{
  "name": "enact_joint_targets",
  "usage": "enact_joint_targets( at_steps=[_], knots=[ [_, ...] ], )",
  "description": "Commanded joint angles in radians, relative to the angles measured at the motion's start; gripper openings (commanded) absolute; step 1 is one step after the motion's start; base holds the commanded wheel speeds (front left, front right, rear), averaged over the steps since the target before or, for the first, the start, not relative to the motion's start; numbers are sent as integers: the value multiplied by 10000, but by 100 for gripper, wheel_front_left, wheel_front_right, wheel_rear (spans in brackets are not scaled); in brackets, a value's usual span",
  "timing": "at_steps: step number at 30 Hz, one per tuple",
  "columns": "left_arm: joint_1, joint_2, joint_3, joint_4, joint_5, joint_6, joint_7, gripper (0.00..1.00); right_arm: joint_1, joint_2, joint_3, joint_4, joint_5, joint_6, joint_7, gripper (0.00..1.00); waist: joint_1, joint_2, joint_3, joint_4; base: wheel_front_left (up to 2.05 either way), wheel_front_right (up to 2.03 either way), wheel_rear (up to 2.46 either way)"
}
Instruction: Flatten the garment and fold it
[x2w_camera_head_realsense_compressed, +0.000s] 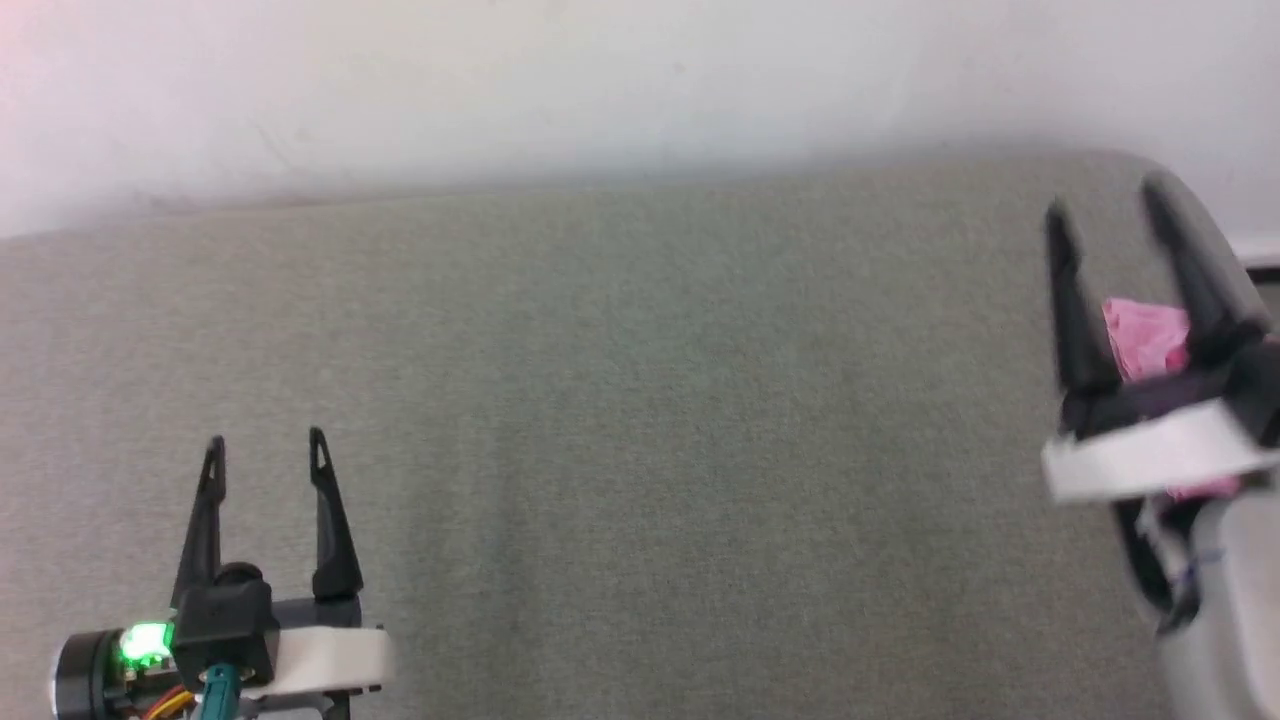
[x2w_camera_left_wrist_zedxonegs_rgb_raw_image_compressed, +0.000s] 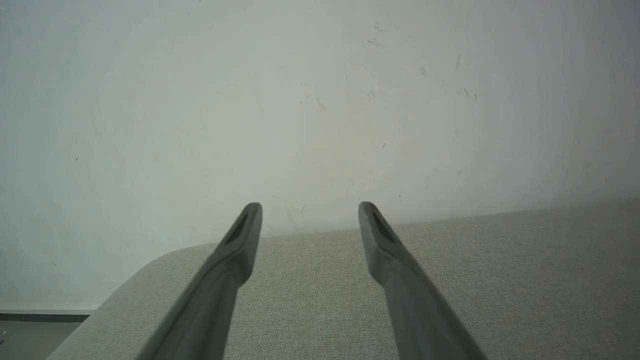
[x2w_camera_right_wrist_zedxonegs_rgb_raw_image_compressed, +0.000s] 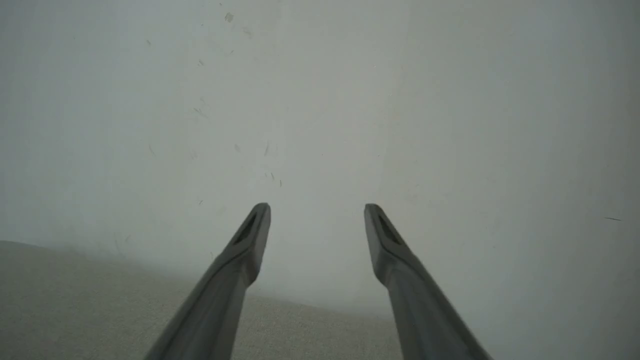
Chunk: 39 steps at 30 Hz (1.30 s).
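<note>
Garment (x2w_camera_head_realsense_compressed: 1145, 335) apparently behind right end effector (x2w_camera_head_realsense_compressed: 1102, 198)

Grey-green fabric-covered surface (x2w_camera_head_realsense_compressed: 640, 400), rounded corners, a bunched pink garment (x2w_camera_head_realsense_compressed: 1145, 335) near its right edge.

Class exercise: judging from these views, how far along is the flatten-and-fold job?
Done: nothing; the garment sits bunched near the right end of the surface. In hand: nothing; left pincer and right pincer are both open and empty. Left: grasping, flattening, folding.

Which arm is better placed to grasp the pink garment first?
Right. The right tool, open, hangs by the garment at the right end of the grey surface; the left tool, open too, is far across it.
</note>
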Motion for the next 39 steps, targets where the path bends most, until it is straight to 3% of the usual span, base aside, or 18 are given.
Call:
enact_joint_targets(
  at_steps=[1, 9, 16, 17, 39],
  knots=[
    [142, -77, 19, 45, 13, -89, -47, 100, 464, 164, 9, -95, 36, -19, -44, 100, 2, 0, -505, 432, 0, 0, 0],
    [387, -213, -175, 351, 114, -580, -47, 100, 2477, 1136, -358, -291, 47, -19, -44, 100, 2, 0, -878, 701, 0, 0, 0],
    [517, -289, -139, 514, 102, -853, -47, 100, 3169, 1470, -517, -462, -80, -19, -45, 100, 2, 0, -1156, 702, 0, 0, 0],
    [395, -257, -146, 481, 48, -844, 0, 0, 3106, 1444, -541, -401, -59, 0, 2, 0, 2, 0, -1122, 704, 0, 0, 0],
    [237, -459, -27, 575, 91, -1160, 390, 0, 3135, 1484, -521, -443, -258, -1, 389, 0, 3, 0, -1103, 668, 0, 0, 0]
  ],
)
